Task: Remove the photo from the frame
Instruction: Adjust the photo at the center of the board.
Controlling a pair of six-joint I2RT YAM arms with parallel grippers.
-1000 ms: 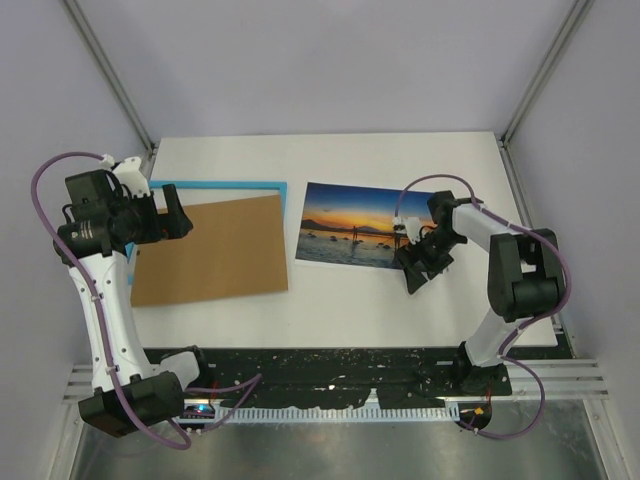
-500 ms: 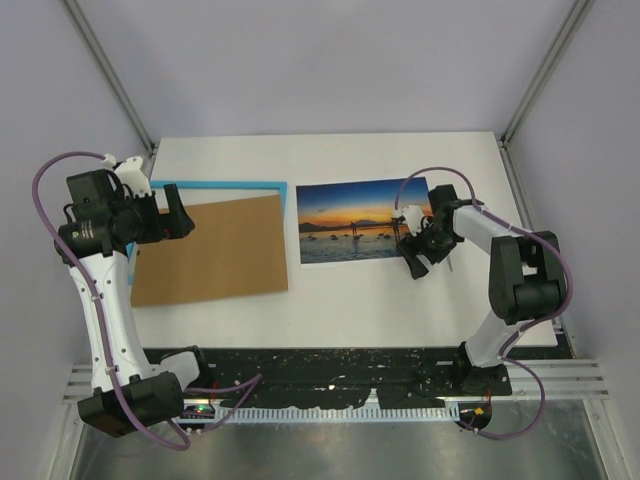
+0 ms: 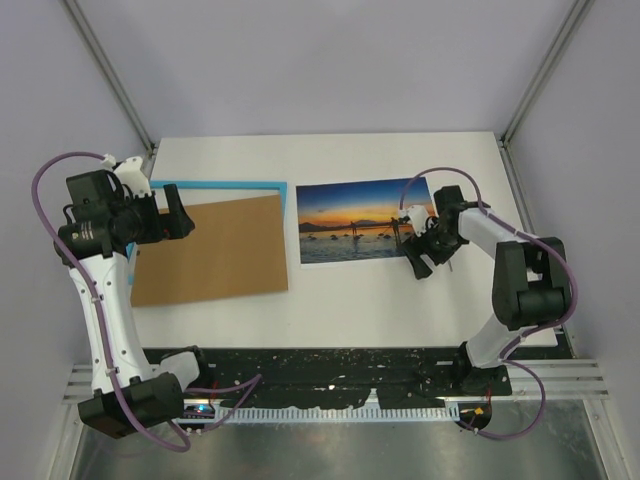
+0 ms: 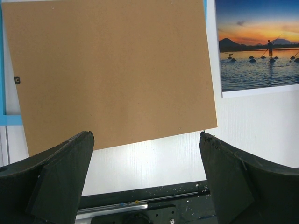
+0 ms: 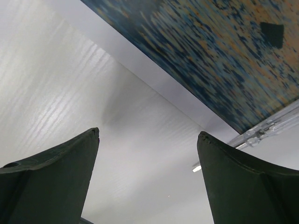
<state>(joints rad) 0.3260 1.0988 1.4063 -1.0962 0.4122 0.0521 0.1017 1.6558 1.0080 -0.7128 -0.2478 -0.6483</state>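
Top external view shows the photo [image 3: 362, 222] lying flat and face up on the counter [image 3: 330, 160], right of centre, its sunset side fully exposed. It sits just beside the right end of the frame [image 3: 215, 185] with a narrow strip of bare counter between them, so it is out of the frame already. The frame lies flat to the left, and only its far rail and a little of its left side show, because the brown backing board [image 3: 210, 250] lies askew over the rest.

Right fingers [image 3: 417, 258] sit low at the photo's near right corner, spread wide with nothing between them. Their own wrist view shows the print's white border [image 5: 154, 74] running just ahead of the tips [image 5: 51, 172], and only bare counter lies in the gap. I cannot tell whether they touch the counter. Left fingers [image 3: 178, 215] hang over the left part of the board, also spread and empty. The left wrist view looks down past them [image 4: 60, 177] at the board [image 4: 112, 70] and the photo's left portion [image 4: 259, 46].

Judging from this layout, the extraction itself looks finished and the step in hand is nudging the print straight with open fingers. The next move probably calls for the right arm to rise straight up and away, so that no fingertip catches the border and drags the light print. The left arm needs only to back off without nudging the board or the frame.
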